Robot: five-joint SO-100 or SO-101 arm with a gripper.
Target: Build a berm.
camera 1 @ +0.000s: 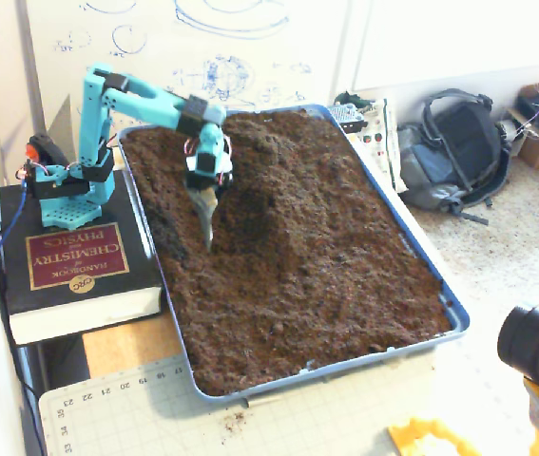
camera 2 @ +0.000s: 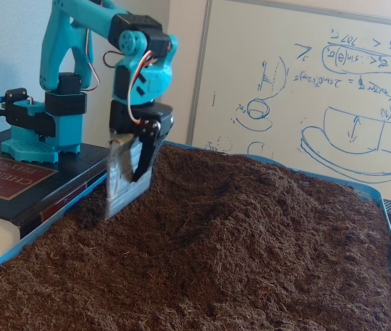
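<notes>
Berm point(camera 1: 269, 180) right of pincer point(camera 1: 206, 233), adjacent.

Teal arm point(camera 1: 145, 95), black servo blocks

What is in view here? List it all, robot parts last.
Tray: one, blue, centre of the table.
Soil: dark brown, fills the tray.
Berm: one low mound, tray's far half.
Book: one, black with maroon label, left of tray, under the arm's base.
Backpack: one, grey-black, floor at right.
Whiteboard: one, white, blue sketches, behind.
Mat: one, pale, near edge.
Arm: one, teal.
Gripper: one, over soil at the tray's left side, shut on a flat blade.
</notes>
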